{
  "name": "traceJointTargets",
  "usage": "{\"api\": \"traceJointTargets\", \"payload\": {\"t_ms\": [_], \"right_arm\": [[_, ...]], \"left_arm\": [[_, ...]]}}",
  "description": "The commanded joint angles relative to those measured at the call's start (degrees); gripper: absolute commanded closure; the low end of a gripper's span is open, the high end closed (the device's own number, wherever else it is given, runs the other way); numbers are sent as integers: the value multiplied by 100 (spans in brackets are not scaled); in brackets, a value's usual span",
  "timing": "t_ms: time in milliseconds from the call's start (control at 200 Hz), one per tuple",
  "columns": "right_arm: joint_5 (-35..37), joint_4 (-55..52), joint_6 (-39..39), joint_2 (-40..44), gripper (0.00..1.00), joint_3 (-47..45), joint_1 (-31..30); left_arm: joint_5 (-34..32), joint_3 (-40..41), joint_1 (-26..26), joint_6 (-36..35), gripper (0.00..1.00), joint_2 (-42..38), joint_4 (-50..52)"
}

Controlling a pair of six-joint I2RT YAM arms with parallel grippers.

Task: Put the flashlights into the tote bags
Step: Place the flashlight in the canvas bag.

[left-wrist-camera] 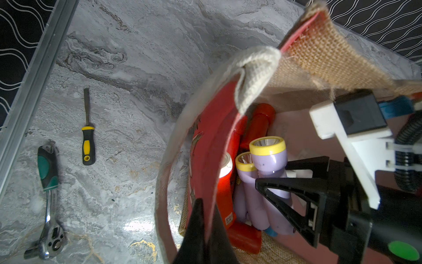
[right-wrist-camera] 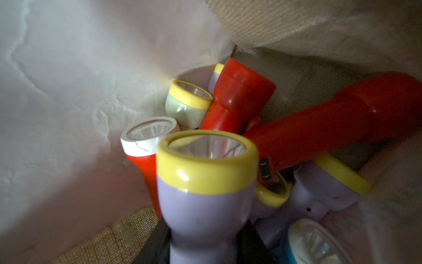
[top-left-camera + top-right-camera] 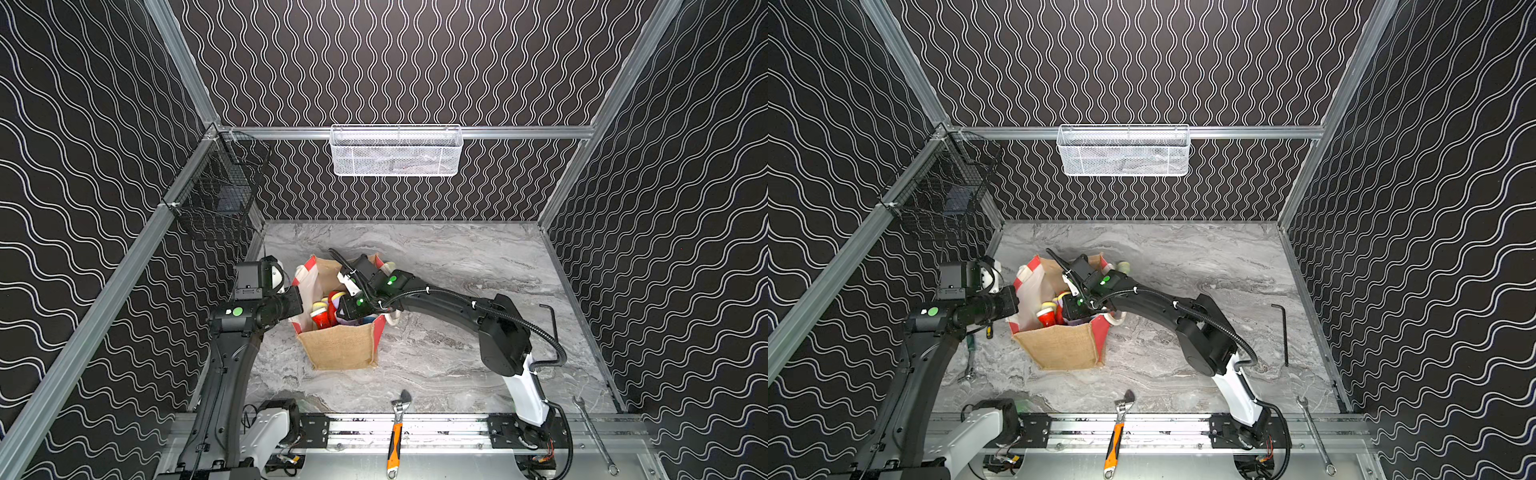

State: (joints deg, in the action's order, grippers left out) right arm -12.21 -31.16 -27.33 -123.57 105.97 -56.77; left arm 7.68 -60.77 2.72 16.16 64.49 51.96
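Observation:
The tan jute tote bag (image 3: 338, 347) (image 3: 1065, 347) stands open on the left part of the table, with several red, lilac and pale green flashlights (image 2: 242, 96) piled inside. My left gripper (image 1: 206, 208) (image 3: 297, 309) is shut on the bag's red side panel (image 1: 212, 137) and holds the rim outward. Reaching down into the bag, my right gripper (image 2: 205, 249) (image 1: 277, 173) (image 3: 344, 311) has its dark fingers on either side of the handle of a lilac, yellow-rimmed flashlight (image 2: 205, 201) (image 1: 271, 160), head up above the pile.
An orange-handled adjustable wrench (image 3: 397, 432) and a spanner (image 3: 594, 436) lie at the front rail, a black hex key (image 3: 555, 328) at the right. A screwdriver (image 1: 88, 141) and ratchet (image 1: 49, 194) lie left of the bag. The walls carry a white mesh basket (image 3: 397, 151) and a black basket (image 3: 220, 187).

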Motion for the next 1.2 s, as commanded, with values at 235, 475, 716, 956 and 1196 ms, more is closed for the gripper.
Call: {"api": "traceJointTargets", "payload": {"t_ms": [235,475,716,956,1196], "right_arm": [[122,-316,158,204,46,220,7],[138,-250,310,715,43,378,8],[572,-224,592,1442,41,385,199],[681,260,502,2524,38,-415,918],[722,636,273,3338,38,-1558,1883]], "left_arm": [[-37,-18,9,-55,99,-72,-301],[-37,-22,14,-57,99,-91,-300],[-48,-29,14,-61,98,-72,-296],[-29,-38,11,-69,98,-38,-297],[-58,-66,9,-87,98,-7,-260]]}}
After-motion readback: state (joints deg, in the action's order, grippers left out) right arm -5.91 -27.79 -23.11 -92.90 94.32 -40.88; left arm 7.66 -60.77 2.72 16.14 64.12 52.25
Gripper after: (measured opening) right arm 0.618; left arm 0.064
